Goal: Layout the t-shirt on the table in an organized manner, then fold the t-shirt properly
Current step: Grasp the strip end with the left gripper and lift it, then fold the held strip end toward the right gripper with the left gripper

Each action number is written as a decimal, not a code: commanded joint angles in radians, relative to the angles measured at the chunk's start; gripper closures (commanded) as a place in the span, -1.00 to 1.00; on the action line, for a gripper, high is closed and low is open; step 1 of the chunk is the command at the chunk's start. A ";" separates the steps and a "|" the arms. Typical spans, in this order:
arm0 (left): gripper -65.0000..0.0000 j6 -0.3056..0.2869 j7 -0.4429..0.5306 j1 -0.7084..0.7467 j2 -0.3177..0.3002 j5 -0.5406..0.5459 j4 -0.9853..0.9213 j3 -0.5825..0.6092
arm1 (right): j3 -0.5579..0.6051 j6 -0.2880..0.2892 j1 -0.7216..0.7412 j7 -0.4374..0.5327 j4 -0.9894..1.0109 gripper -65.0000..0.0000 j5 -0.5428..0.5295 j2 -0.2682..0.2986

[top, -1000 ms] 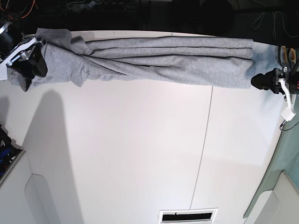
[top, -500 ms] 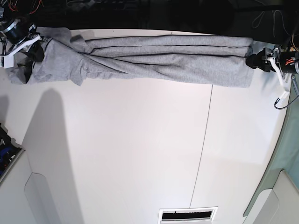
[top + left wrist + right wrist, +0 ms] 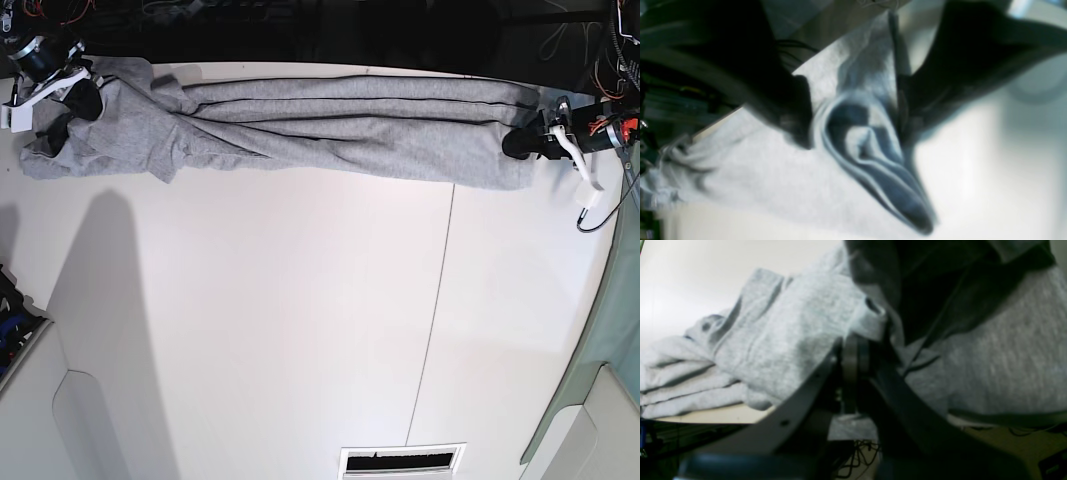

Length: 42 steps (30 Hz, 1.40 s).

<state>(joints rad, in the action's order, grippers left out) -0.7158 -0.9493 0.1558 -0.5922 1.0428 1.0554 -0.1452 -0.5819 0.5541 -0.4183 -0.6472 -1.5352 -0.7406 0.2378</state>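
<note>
Reaching low from opposite table (image 3: 300, 330) ends, fingers (image 3: 796, 126) straddling t-shirt (image 3: 340, 130) hem

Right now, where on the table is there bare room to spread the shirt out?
The table is bare below the t-shirt, on both sides of the thin dark seam. The far edge is crowded: the bunched shirt spans it, with the left end effector and right end effector at its ends.

Bright overhead light, blurry wrist views, fisheye base view, soft shadows
</note>
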 commanded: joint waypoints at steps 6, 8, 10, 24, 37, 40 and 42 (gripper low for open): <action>1.00 0.018 -0.112 0.016 -0.010 0.042 0.042 0.005 | -0.005 0.011 0.024 0.014 -0.016 1.00 -0.019 0.013; 1.00 0.018 -0.109 0.016 -0.026 0.044 0.097 0.005 | -0.005 0.011 0.034 0.015 -0.016 1.00 -0.024 0.013; 1.00 0.018 -0.077 0.016 -0.046 0.028 0.154 -0.005 | -0.005 0.011 0.045 0.014 -0.016 1.00 -0.026 0.013; 1.00 0.023 -0.127 -0.166 -0.059 -0.095 0.246 -0.074 | 0.005 0.011 0.091 0.015 -0.016 1.00 -0.037 0.000; 1.00 0.047 -0.228 -0.081 0.190 0.046 0.652 0.127 | 0.005 0.011 0.097 0.019 -0.016 1.00 -0.022 -0.005; 1.00 0.047 -0.152 -0.082 0.261 -0.069 0.647 0.217 | 0.005 0.011 0.097 0.018 -0.016 1.00 -0.011 -0.005; 1.00 0.070 -0.097 -0.087 0.301 -0.136 0.644 0.266 | 0.005 0.011 0.097 0.019 -0.016 1.00 -0.007 -0.005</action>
<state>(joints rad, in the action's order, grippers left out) -0.6415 -1.0695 0.0868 -0.2832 0.8806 1.6848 0.1276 -0.5716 0.5549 -0.3237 -0.6510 -1.5352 -0.7357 0.2184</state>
